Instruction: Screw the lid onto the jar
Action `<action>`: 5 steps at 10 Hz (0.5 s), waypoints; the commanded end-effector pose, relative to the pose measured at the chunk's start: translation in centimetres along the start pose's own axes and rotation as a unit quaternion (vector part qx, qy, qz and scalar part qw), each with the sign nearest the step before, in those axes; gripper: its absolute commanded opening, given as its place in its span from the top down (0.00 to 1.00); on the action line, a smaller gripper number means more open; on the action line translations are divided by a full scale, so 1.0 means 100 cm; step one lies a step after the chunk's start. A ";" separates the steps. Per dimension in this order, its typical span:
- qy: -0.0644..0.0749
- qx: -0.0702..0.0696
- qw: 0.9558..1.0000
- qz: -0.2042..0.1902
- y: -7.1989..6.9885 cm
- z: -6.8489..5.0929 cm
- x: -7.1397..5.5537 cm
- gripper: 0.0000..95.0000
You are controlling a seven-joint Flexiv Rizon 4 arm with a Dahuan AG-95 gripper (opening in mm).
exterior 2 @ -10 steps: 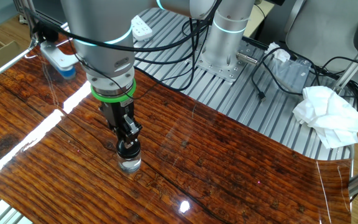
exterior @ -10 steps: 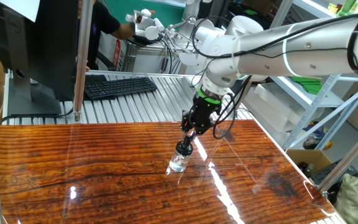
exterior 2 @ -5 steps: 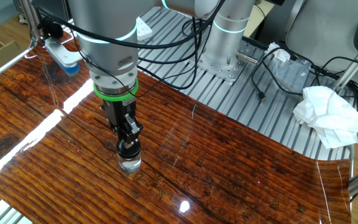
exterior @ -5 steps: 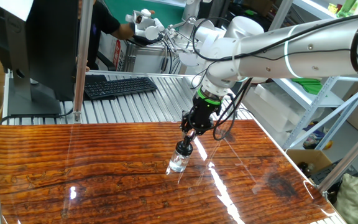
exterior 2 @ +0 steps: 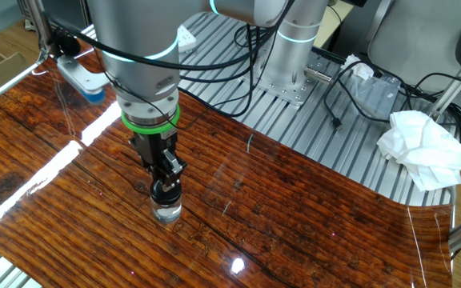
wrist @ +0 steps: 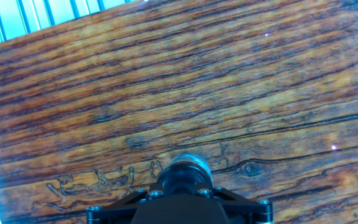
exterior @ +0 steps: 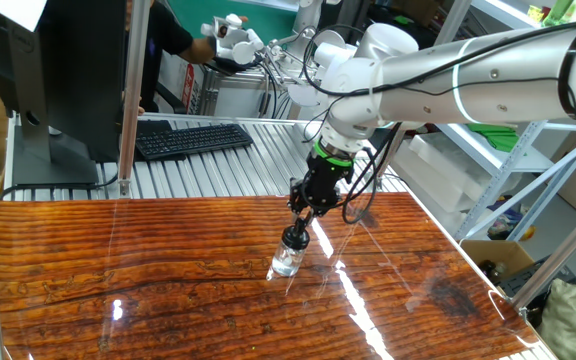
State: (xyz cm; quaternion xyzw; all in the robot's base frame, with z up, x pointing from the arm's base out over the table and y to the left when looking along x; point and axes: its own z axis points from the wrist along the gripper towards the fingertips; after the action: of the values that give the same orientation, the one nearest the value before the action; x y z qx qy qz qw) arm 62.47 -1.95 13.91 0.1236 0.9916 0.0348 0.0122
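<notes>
1. A glossy, dark-grained wooden bench fills the lower part of both fixed views.
2. A small clear jar stands upright on the bench, near its middle in one fixed view and toward 7 o'clock of the frame in the other fixed view.
3. A small blackish lid sits on top of the jar's mouth.
4. A white robot arm reaches in from 2 o'clock in one fixed view, its wrist marked by a green ring.
5. The claw points straight down over the jar, its narrow fingers pinching the lid from two sides.
6. In the other fixed view, the claw sits directly above the jar, at 12 o'clock of it.
7. In the hand view, the lid shows as a dark round shape at 6 o'clock of the frame, just above the black claw body; the fingertips themselves are hard to make out there.
8. A black keyboard lies on a ribbed metal surface beyond the bench, at 11 o'clock of the jar.
9. A crumpled white cloth lies at 3 o'clock in the other fixed view, well apart from the jar.
</notes>
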 end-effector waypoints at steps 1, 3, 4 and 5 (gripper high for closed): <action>0.000 0.000 1.000 -0.006 0.001 0.003 0.001 1.00; -0.002 0.000 1.000 -0.005 0.001 0.003 0.001 1.00; -0.003 -0.001 1.000 0.005 0.001 0.003 0.001 1.00; -0.007 -0.001 1.000 0.018 0.001 0.003 0.001 1.00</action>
State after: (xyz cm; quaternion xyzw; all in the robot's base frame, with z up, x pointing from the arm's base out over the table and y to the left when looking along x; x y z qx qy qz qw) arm 62.55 -1.91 13.90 0.1374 0.9898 0.0350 0.0155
